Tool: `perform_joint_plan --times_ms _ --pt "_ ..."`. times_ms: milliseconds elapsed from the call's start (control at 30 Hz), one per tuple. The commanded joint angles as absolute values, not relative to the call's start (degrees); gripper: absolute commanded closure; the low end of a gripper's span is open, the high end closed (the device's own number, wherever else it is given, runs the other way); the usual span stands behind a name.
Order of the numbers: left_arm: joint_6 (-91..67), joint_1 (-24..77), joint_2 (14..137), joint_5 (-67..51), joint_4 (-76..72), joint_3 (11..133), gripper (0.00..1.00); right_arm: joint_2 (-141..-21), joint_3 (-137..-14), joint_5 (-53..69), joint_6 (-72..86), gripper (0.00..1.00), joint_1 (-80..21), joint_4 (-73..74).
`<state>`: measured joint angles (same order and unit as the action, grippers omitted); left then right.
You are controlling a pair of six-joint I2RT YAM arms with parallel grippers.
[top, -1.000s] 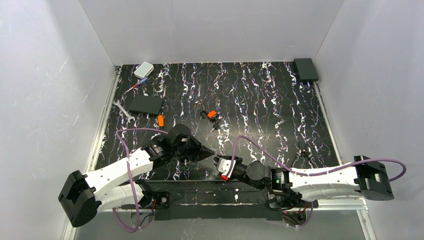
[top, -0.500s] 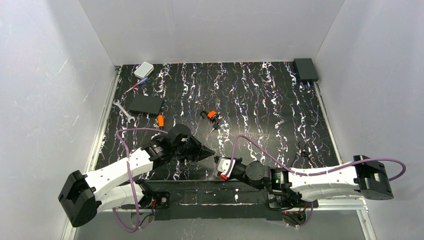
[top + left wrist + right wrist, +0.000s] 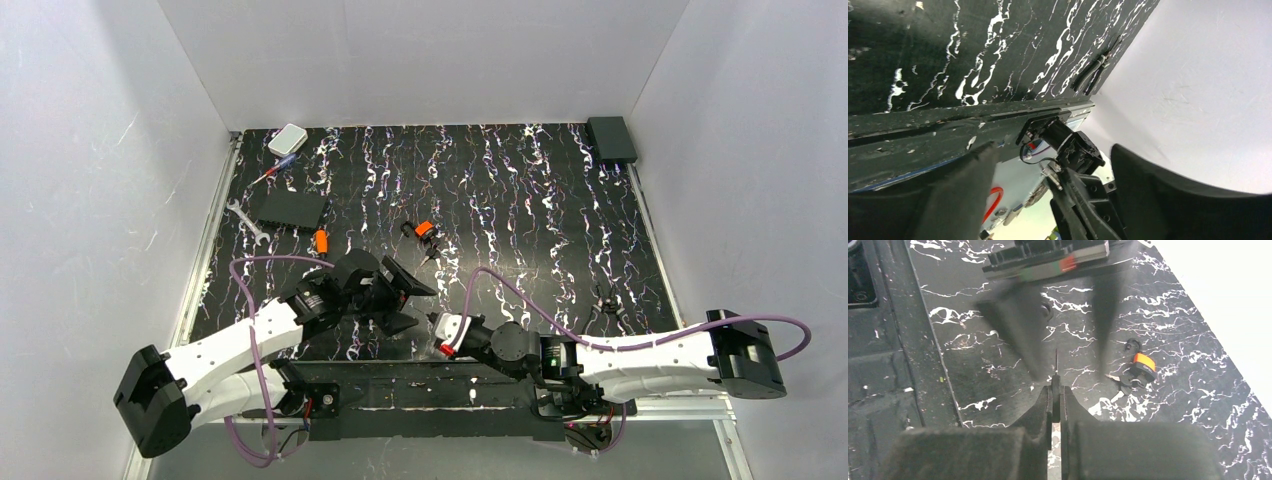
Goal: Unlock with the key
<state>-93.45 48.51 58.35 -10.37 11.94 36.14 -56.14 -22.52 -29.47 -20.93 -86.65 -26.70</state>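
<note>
Key (image 3: 1056,365) pinched in right claw (image 3: 1055,390), blade up; left claw (image 3: 407,305) spread wide; orange-black cylinder (image 3: 1143,364) marking, if any, illegible.

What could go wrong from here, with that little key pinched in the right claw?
1. The key sits only at the very tips of the right claw with its thin blade sticking out, so it may twist or slip.
2. The left claw is open close in front of it; a bump could knock the key loose.
3. Dropped on the black, white-streaked mat, it would be hard to spot.
</note>
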Motion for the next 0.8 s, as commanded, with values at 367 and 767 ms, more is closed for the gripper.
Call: perform_joint_plan --times_ms 367,767 --pt "-78.0 48.7 49.5 9.2 39.1 42.6 0.06 -48.6 -23.6 -38.8 3.2 0.99 -86.9 -21.3" --pt "-56.8 48.4 54.9 24.0 50.7 52.5 0.04 -40.7 -17.7 -37.3 18.0 0.99 -86.9 -23.5"
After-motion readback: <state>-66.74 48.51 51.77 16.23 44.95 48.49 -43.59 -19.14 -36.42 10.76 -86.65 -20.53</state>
